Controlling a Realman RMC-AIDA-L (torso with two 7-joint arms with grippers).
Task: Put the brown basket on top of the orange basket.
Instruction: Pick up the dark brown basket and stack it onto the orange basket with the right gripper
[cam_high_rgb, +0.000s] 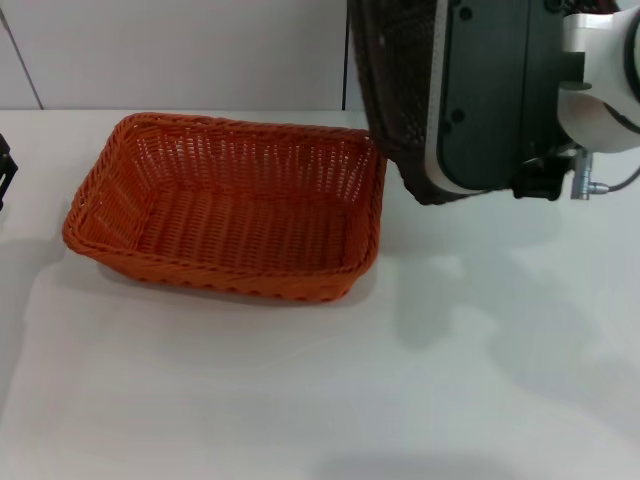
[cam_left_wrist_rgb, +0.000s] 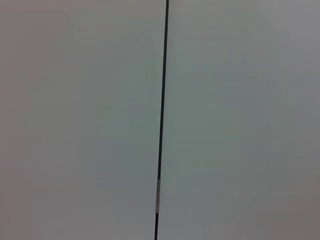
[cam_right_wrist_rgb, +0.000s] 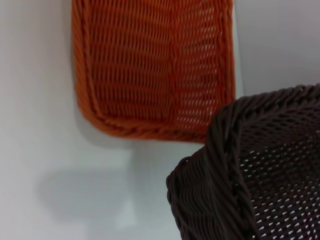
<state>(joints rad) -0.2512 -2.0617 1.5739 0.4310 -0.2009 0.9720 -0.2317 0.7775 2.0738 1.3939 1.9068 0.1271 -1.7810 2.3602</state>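
Note:
The orange basket (cam_high_rgb: 230, 200) stands empty and upright on the white table (cam_high_rgb: 300, 400), left of centre in the head view. The brown basket (cam_high_rgb: 395, 90) hangs tilted in the air just beyond the orange basket's right far corner, carried by my right gripper (cam_high_rgb: 440, 170); the arm's dark wrist housing hides the fingers. The right wrist view shows the brown basket's braided rim (cam_right_wrist_rgb: 225, 165) close up, with the orange basket (cam_right_wrist_rgb: 150, 65) higher in the picture and off to one side. At the far left edge sits my left gripper (cam_high_rgb: 4, 172), only a black sliver of it showing.
A pale wall (cam_high_rgb: 180, 50) rises behind the table. The brown basket's shadow falls on the table right of the orange basket. The left wrist view holds only a pale surface with a thin dark seam (cam_left_wrist_rgb: 162, 120).

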